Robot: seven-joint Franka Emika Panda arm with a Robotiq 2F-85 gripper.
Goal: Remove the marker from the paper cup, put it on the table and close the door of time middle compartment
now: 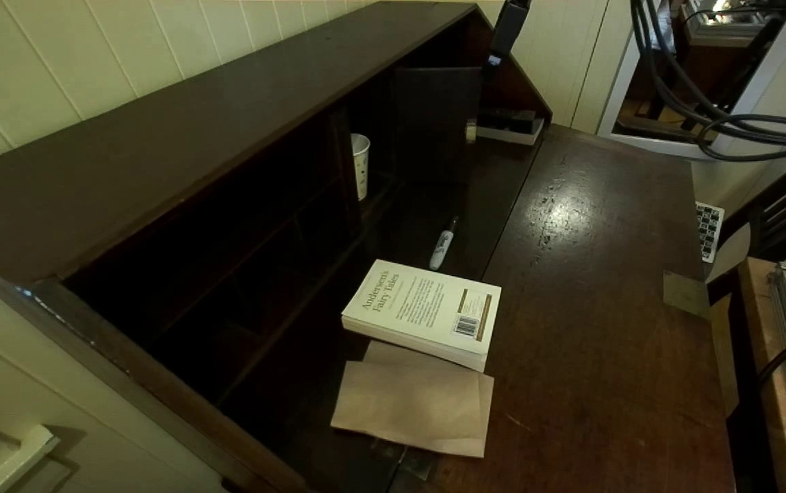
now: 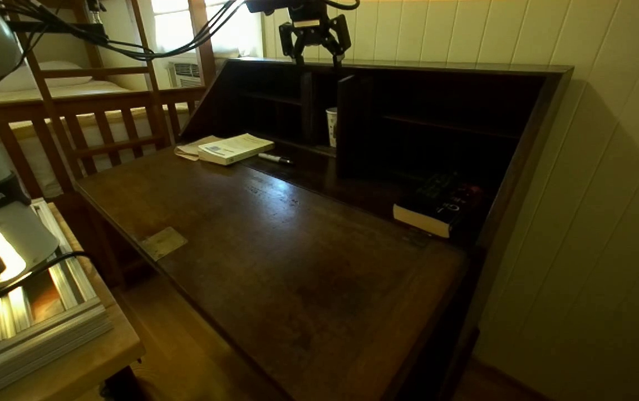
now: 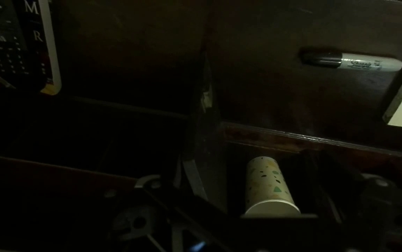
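The marker [image 1: 443, 245], grey-white with a black cap, lies on the dark wooden table [image 2: 297, 267] in both exterior views. It shows beside the white book in the wrist view, away from the cup. The paper cup [image 3: 265, 185], white with coloured specks, stands upright in the middle compartment. That compartment's door [image 2: 346, 125] is swung outward, open; its panel [image 1: 437, 123] juts toward the desk. My gripper [image 2: 318, 58] hangs above the middle compartment near the cabinet's top edge, fingers apart with nothing between them. In the wrist view its dark parts cover the lower edge.
A white paperback book [image 1: 427, 311] rests on tan paper [image 1: 413, 404] near the marker. A thick black book [image 2: 436, 206] lies on the door's other side. Cabinet dividers and the top ledge [image 1: 229, 103] frame the compartments. Cables [image 2: 147, 53] hang beside the arm.
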